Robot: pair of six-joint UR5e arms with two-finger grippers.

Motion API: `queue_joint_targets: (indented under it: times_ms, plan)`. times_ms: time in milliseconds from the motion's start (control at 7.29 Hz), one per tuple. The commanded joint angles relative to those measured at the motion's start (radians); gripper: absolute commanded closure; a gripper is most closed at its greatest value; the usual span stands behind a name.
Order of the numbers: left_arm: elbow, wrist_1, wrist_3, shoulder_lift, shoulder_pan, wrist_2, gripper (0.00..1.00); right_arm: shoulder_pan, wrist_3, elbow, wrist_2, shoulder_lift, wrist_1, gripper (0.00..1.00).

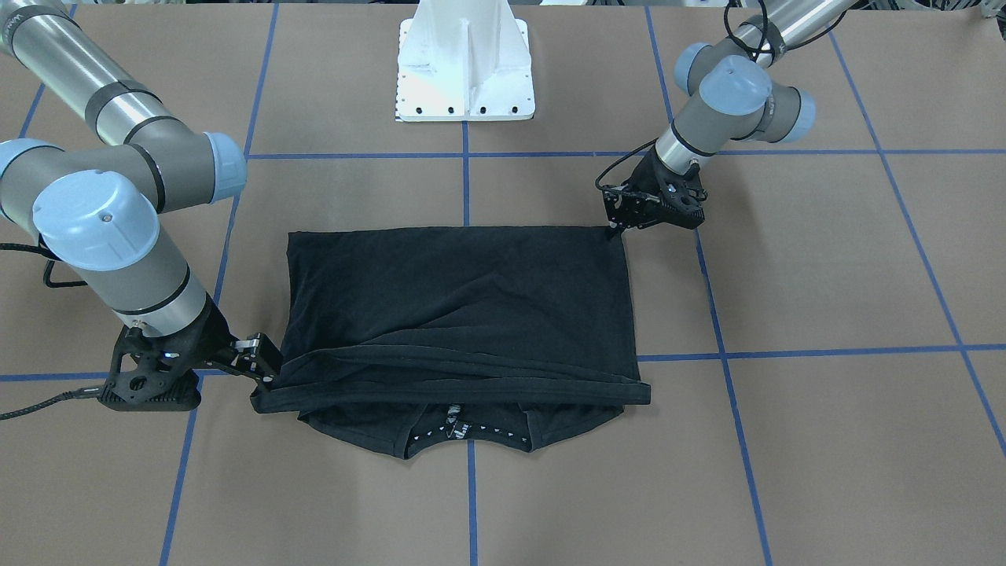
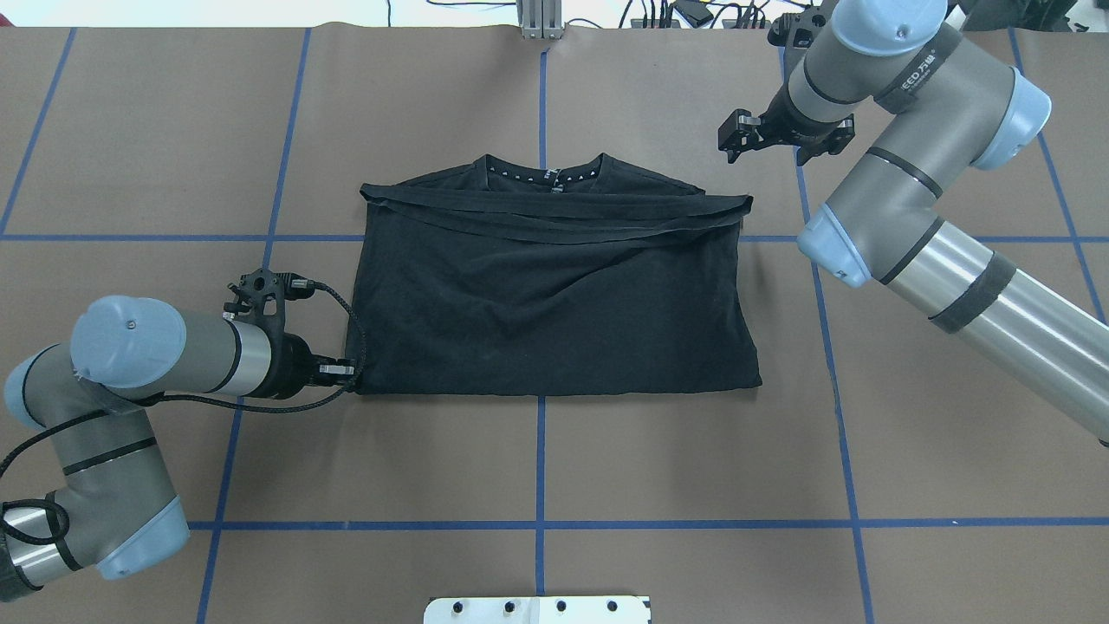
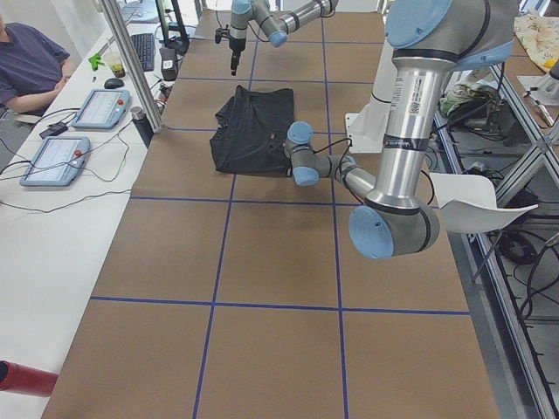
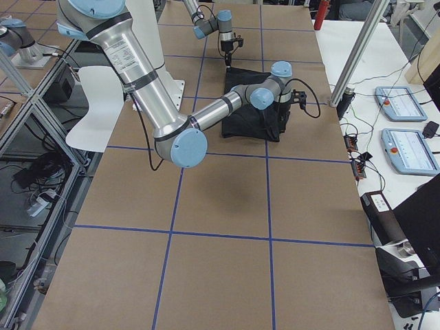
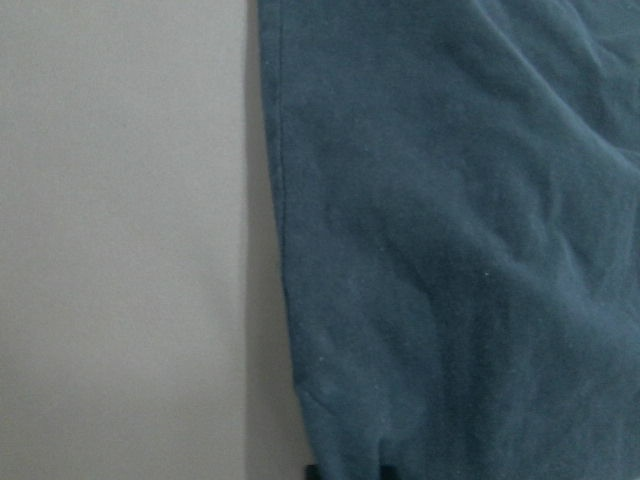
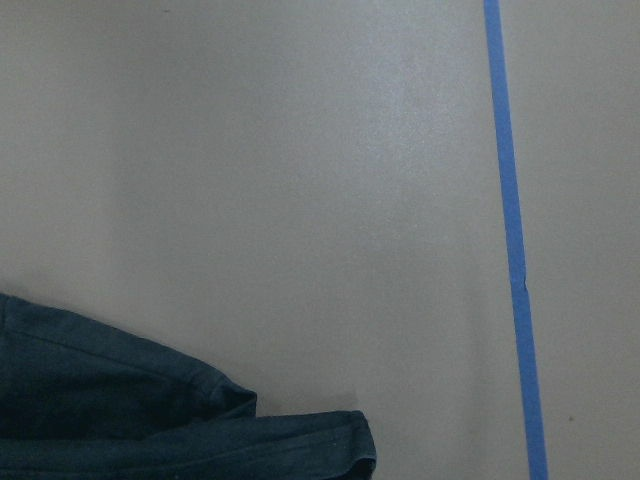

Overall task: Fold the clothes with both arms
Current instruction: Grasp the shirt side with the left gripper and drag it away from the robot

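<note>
Overhead and front cameras looked steeply down on the T-shirt (image 2: pixel 554 312) from opposite sides; both side cameras viewed it from far along the table (image 3: pixel 279 253); wrist cameras sat close over its edges.

We see the T-shirt (image 2: pixel 554 303) as soft matt black cloth on a matt brown paper-like table cover (image 2: pixel 693 459); beside the T-shirt, the tube of the right arm (image 2: pixel 1040 334) gleams as smooth metal

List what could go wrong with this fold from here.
1. On the black short-sleeved T-shirt, the folded-over edge lies slanted and wrinkled near the collar; another fold may press those creases in.
2. The left gripper is at the shirt's near corner while the right gripper is off the cloth; a one-sided pull could drag the stack askew.
</note>
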Motion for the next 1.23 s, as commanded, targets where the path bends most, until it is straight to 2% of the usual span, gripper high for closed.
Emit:
queue_joint_targets:
  times_ms: [0, 137, 412, 686, 823, 1097]
  plan:
    - [-0.001, 0.002, 0.01, 0.019, -0.003, -0.002, 1.0, -0.003, 0.004, 0.0, -0.001, -0.002, 0.0, 0.0]
    - [-0.003, 0.002, 0.033, 0.038, -0.014, -0.011, 1.0, -0.003, 0.004, 0.0, -0.001, -0.002, 0.0, 0.0]
    - [0.026, 0.014, 0.244, 0.05, -0.119, -0.011, 1.0, -0.006, 0.004, -0.002, -0.003, -0.004, 0.0, 0.0]
    - [0.146, 0.014, 0.459, 0.033, -0.283, -0.016, 1.0, -0.011, 0.007, -0.002, -0.004, -0.002, 0.0, 0.0]
    - [0.243, 0.012, 0.536, -0.027, -0.357, -0.016, 1.0, -0.014, 0.007, -0.003, -0.006, -0.002, 0.0, 0.0]
    - [0.568, 0.005, 0.64, -0.277, -0.449, -0.013, 1.0, -0.019, 0.008, -0.003, -0.007, -0.002, 0.002, 0.0]
